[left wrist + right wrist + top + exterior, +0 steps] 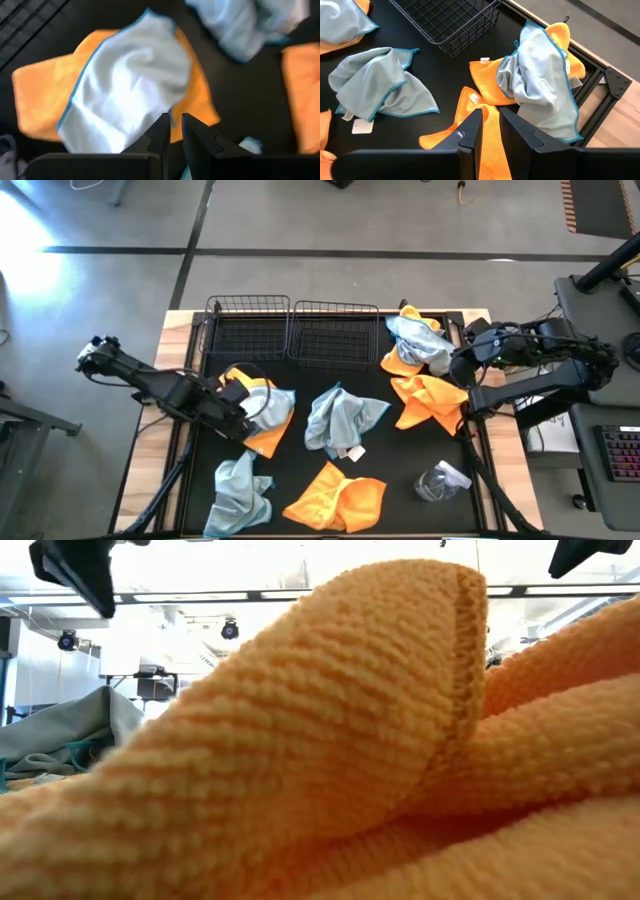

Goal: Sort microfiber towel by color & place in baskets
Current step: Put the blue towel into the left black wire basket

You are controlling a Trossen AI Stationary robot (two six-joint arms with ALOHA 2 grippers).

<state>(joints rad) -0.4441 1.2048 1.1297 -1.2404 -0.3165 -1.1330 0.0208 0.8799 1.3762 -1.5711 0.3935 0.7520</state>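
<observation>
Black table mat (pixel 400 465), grey concrete floor (pixel 300 220)

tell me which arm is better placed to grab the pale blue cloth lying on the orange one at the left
Left. The left gripper hovers right over that pale blue-grey microfiber cloth, while the right gripper sits across the table by the other pile.

Crumpled orange towels (pixel 335 498) and blue-grey towels (pixel 340 418) lie scattered before two empty black baskets (pixel 290 330).
</observation>
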